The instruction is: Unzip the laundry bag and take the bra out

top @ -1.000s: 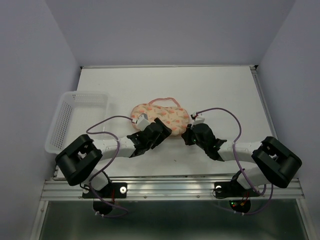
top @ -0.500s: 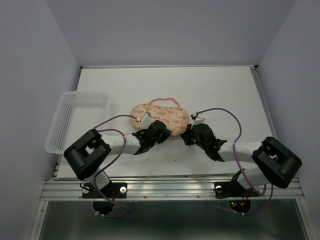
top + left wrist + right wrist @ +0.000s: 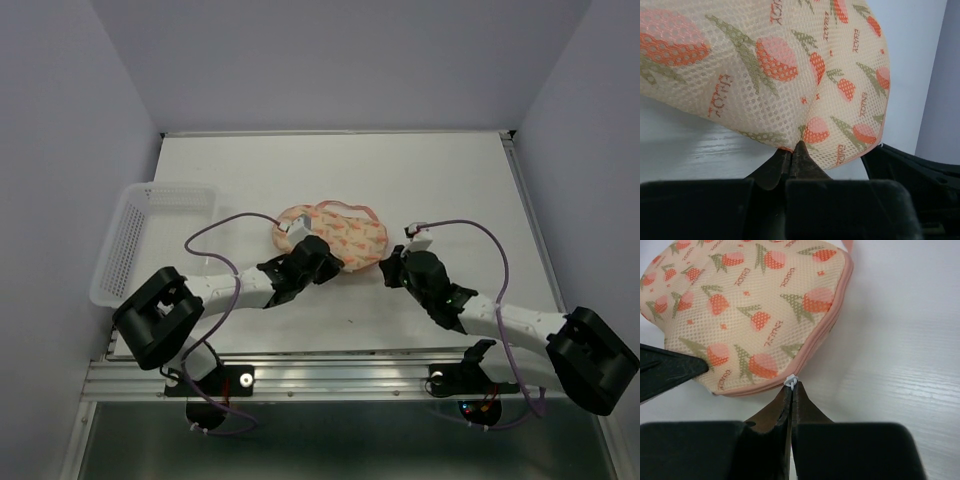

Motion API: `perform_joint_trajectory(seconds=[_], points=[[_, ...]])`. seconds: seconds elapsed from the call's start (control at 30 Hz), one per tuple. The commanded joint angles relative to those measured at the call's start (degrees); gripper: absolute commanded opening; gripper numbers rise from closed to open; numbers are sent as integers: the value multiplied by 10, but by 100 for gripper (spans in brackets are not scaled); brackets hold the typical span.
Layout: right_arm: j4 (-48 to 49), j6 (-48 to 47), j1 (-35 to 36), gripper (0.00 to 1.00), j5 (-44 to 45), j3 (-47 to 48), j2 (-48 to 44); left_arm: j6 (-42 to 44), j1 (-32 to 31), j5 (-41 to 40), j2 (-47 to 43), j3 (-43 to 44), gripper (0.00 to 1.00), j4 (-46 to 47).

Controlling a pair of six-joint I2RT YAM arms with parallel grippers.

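The laundry bag [image 3: 340,232], peach-pink mesh with orange print, lies mid-table with its pink loop [image 3: 347,206] at the back. My left gripper [image 3: 330,266] is at the middle of the bag's near edge. In the left wrist view the left gripper [image 3: 792,146] is shut on a fold of the bag's mesh [image 3: 790,75]. My right gripper [image 3: 386,270] is at the bag's near right edge. In the right wrist view the right gripper [image 3: 791,386] is shut on the small white zipper pull [image 3: 791,382] at the pink zipper rim [image 3: 815,342]. The bra is hidden.
A clear mesh basket [image 3: 125,240] stands at the table's left edge. The white table [image 3: 450,180] stretches behind and right of the bag. Cables loop over both arms near the bag.
My left gripper has closed on the bag's near edge. The bag has shifted a little to the right, and the right arm has swung to the right with the zipper pull.
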Motion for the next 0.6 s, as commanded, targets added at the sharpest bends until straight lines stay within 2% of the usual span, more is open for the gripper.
perform_joint_trajectory(seconds=[0.0,0.07,0.2,0.3,0.33,0.4,0.43,0.5,0.53,0.57], points=[[-39,-7,-27,1,74,-8,-38,131,21,-31,-43,11,0,-109],[-59,-6,-33,1,76,-10,-47,146,34,-36,-63,-2,0,-122],[-83,2,-38,1,66,-15,-63,182,100,-38,-87,-28,0,-120],[-88,-18,-38,1,40,-19,-80,198,131,-23,-79,-24,0,-107],[-89,-25,-38,1,16,-20,-85,203,140,-16,-73,-19,8,-106],[-86,-31,-38,1,-12,-20,-88,208,152,4,-53,-4,14,-97],[-83,-35,-38,1,-44,-19,-86,208,153,12,-47,1,25,-85],[-69,-31,-38,1,-73,-15,-77,202,153,46,-32,11,39,-68],[-61,-28,-38,1,-95,-14,-65,199,153,56,-27,13,51,-53],[-54,-25,-38,1,-101,-14,-57,195,153,65,-23,14,58,-48]])
